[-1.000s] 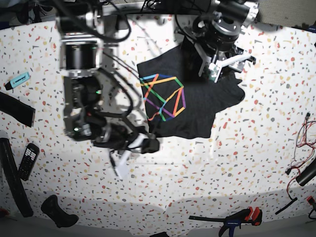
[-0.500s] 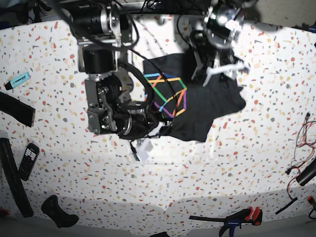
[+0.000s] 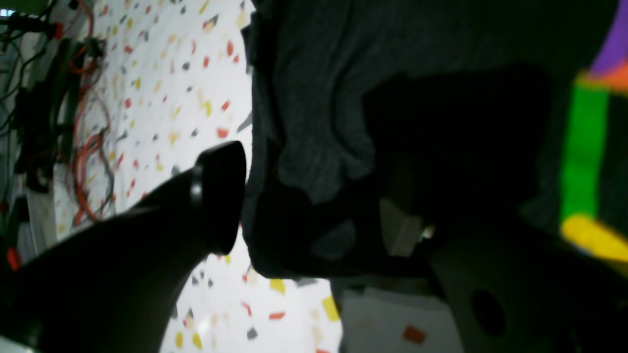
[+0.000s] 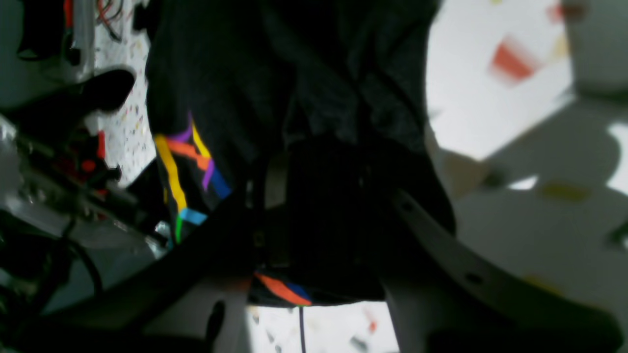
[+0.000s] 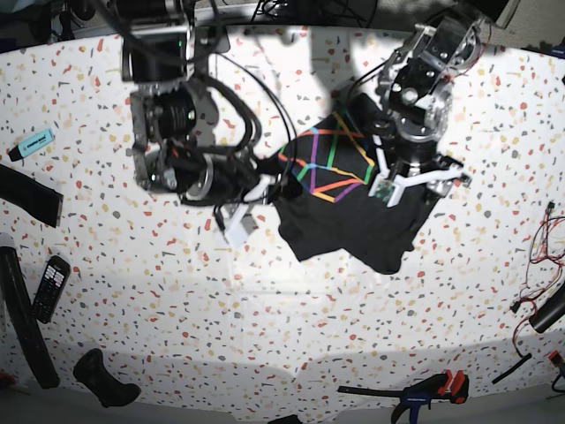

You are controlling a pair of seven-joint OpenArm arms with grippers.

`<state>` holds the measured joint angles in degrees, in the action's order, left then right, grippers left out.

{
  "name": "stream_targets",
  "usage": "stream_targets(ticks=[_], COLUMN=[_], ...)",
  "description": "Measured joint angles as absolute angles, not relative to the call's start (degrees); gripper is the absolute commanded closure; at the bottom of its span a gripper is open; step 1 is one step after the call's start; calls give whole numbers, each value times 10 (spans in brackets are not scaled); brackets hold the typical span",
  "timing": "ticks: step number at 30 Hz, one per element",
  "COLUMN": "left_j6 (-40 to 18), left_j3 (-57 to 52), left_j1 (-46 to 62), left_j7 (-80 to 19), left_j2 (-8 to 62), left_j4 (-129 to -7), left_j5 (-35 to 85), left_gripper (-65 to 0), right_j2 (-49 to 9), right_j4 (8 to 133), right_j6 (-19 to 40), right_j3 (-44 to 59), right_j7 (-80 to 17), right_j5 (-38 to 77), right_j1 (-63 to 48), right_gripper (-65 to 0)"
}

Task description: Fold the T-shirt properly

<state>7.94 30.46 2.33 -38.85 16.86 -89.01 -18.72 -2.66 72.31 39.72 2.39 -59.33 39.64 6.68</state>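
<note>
my shirt (image 5: 353,230) is soft matt charcoal knit with a colour print; the table (image 5: 265,327) looks smooth speckled terrazzo.

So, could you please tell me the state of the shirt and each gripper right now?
T-shirt: crumpled, print side up, bunched between both arms.
Right gripper: shut on the T-shirt's edge.
Left gripper: open, fingers straddling a cloth fold.

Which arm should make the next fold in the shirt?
Probably the right. The right gripper is shut on the shirt at its edge beside the print, so it can carry that edge over. The left gripper is open over the cloth and grips nothing.
</note>
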Motion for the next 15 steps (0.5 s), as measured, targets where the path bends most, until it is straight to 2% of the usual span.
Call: stream_targets(ticks=[9, 15], left_j6=[77, 73], left_j3=[393, 406], left_j1=[0, 1], left_j7=[-386, -389], left_j2=[169, 168], left_j4=[-890, -890], left_j5=[-194, -245], left_gripper=[-401, -401], right_j2=[-31, -65], right_j4=[849, 870], right_j6=[397, 397], right_j3=[13, 13], right_j7=[-610, -622], right_j5=[391, 388], right_j1=[-44, -50], right_gripper=[-166, -166])
